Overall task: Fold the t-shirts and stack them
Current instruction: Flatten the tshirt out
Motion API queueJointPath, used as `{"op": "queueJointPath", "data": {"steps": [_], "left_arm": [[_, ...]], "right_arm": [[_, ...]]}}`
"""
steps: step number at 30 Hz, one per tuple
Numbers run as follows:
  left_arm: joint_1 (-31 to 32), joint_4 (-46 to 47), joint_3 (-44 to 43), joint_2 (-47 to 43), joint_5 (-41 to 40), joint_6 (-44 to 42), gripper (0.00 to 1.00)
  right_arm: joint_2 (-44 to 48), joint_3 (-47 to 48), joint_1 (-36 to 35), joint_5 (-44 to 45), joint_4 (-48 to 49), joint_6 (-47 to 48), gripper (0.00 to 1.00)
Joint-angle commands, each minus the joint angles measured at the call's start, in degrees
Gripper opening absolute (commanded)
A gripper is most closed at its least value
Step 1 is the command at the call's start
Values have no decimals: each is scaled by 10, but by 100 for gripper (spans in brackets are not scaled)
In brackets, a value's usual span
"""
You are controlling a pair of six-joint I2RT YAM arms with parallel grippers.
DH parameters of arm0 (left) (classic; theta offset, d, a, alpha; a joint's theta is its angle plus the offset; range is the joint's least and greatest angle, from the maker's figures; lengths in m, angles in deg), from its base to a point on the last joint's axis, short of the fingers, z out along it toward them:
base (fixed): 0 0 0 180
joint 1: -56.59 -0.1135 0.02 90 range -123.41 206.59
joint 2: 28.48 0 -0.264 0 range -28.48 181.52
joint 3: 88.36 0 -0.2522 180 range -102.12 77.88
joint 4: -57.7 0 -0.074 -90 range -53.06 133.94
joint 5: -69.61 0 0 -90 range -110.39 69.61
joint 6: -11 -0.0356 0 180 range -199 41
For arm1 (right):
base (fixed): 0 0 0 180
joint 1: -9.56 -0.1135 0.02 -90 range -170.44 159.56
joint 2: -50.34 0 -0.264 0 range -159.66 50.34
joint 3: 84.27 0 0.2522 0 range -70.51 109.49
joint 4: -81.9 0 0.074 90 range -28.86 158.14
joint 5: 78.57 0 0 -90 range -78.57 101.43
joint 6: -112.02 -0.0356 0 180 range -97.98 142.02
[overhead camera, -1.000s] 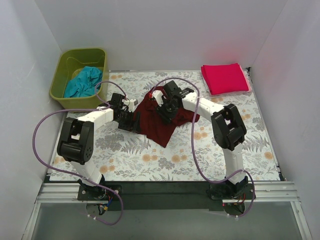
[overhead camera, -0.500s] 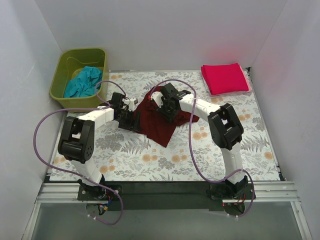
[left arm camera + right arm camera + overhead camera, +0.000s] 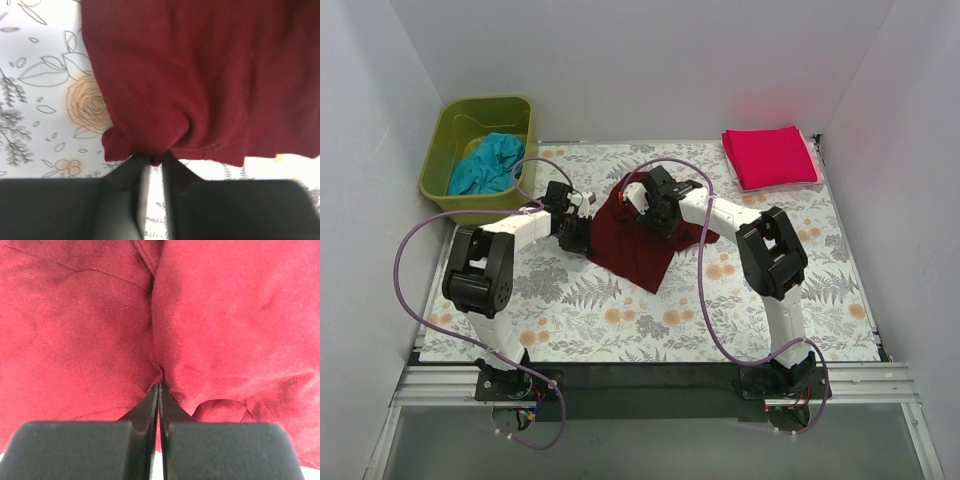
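The dark maroon t-shirt (image 3: 638,238) lies crumpled mid-table on the floral cover. My left gripper (image 3: 579,232) is at its left edge; in the left wrist view (image 3: 156,159) the dark fingertips pinch a small fold of the maroon hem (image 3: 170,90). My right gripper (image 3: 656,208) sits on the shirt's upper part; in the right wrist view (image 3: 159,386) its jaws are pressed together with a pleat of the maroon cloth (image 3: 220,325) caught at the tips. A bright pink-red t-shirt (image 3: 770,157) lies folded at the back right. A teal t-shirt (image 3: 486,166) is bunched in the bin.
A green plastic bin (image 3: 525,106) stands at the back left corner, close behind the left arm. White walls close in the table on three sides. Purple cables loop from both arms over the floral table cover (image 3: 650,320).
Both grippers have closed onto the maroon shirt. The left gripper has stayed at the shirt's left edge; the right gripper has moved slightly left.
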Motion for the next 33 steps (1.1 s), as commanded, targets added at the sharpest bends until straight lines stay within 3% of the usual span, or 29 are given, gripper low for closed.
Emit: {"op": "queueJointPath", "data": {"steps": [1, 3, 12, 18, 19, 21, 24, 29, 33], "left_arm": [[-3, -5, -10, 19, -54, -17, 8], [-10, -11, -24, 21, -65, -25, 0], [-53, -43, -116, 44, -107, -90, 0], [-76, -84, -266, 117, -128, -120, 0], [-78, -94, -286, 127, -124, -122, 2], [-85, -131, -330, 129, -79, -135, 29], [-85, -114, -283, 58, -26, -147, 64], [-83, -122, -198, -38, 98, -164, 65], [-24, -144, -111, -94, 123, -208, 64]], "right_arm": [[44, -4, 16, 7, 13, 10, 1], [74, -6, 25, -12, 13, 8, 1], [210, -28, 125, -142, -17, 17, 1], [264, -85, 191, -159, -33, 55, 1], [266, -90, 210, -163, -34, 58, 1], [270, -98, 224, -172, -40, 65, 1], [277, -105, 241, -184, -45, 70, 1], [284, -113, 255, -203, -52, 76, 1], [291, -115, 263, -207, -59, 84, 1]]}}
